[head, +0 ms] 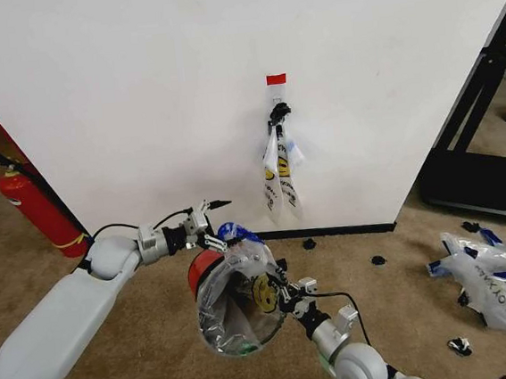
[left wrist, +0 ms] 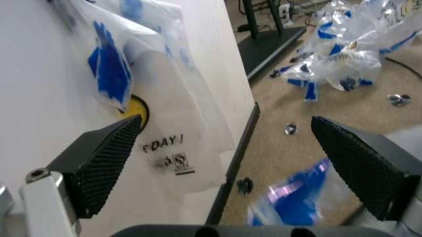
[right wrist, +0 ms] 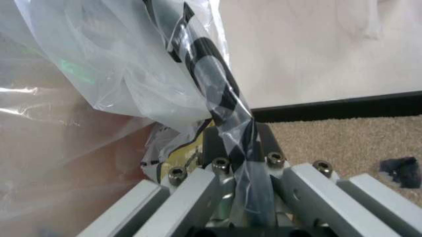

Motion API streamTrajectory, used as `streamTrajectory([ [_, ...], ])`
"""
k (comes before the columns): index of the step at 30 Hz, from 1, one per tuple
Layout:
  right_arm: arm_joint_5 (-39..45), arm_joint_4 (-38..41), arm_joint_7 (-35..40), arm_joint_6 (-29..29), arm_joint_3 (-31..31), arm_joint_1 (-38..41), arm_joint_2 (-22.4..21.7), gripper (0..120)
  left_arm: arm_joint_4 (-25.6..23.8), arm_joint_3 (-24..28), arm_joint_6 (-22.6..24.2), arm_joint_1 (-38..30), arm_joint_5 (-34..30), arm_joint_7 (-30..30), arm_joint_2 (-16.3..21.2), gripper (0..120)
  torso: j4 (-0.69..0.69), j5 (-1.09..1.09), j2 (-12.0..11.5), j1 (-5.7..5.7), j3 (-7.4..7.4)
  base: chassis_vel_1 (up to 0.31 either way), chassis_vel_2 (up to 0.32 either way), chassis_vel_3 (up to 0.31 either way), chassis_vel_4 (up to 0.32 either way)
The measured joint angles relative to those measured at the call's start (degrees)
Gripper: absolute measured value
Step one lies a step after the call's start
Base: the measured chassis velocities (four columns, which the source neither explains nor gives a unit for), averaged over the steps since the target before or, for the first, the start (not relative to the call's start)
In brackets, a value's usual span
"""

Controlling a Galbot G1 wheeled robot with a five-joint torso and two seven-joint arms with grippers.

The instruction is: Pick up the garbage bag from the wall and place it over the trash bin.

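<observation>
The left gripper (head: 210, 222) hangs with its fingers spread wide at the far rim of the small round red trash bin. The thin translucent white garbage bag (head: 238, 291) is draped over that bin. The right gripper (head: 292, 291) pinches the bag's right rim.

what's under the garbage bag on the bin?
The garbage bag is draped over the trash bin; only the bin's red side shows, the rest is covered. Right tool grips the bag's rim; left tool is open beside it.
</observation>
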Motion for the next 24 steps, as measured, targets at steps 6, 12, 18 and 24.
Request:
streamTrajectory([
  [6, 6.53, 2.35, 5.5, -1.17, 0.32, 0.12, 0.66, 0, -3.81, -3.03, 0.66, 2.34, -7.3, 0.2, 0.72, 100, 0.01, 0.0, 0.0, 0.01, 0.01, 0.0, 0.0, 0.0, 0.0],
  [12, 13.6, 5.59, 13.22, -2.61, 2.63, -0.82, 1.69, 0, -29.08, -6.32, 8.05, 18.05, -13.54, -32.35, 1.57, 100, -0.01, 0.02, 0.0, 0.0, -0.01, 0.0, 0.0, 0.0, 0.0],
  [18, 12.82, 7.38, 16.04, -2.52, 2.69, -0.36, 2.08, 0, -42.66, -4.3, 15.13, 34.41, -14.77, -47.25, 0.95, 82, 0.04, 0.01, 0.0, -0.01, -0.02, 0.0, 0.0, 0.0, 0.0],
  [24, 6.72, 8.07, 19.02, -0.79, 2.26, 0.51, 2.58, 0, -42.96, -1.31, 16.71, 39.89, -7.81, -48.41, -1.63, 62, 0.01, 0.01, 0.0, -0.01, -0.01, 0.0, 0.0, 0.0, 0.0],
])
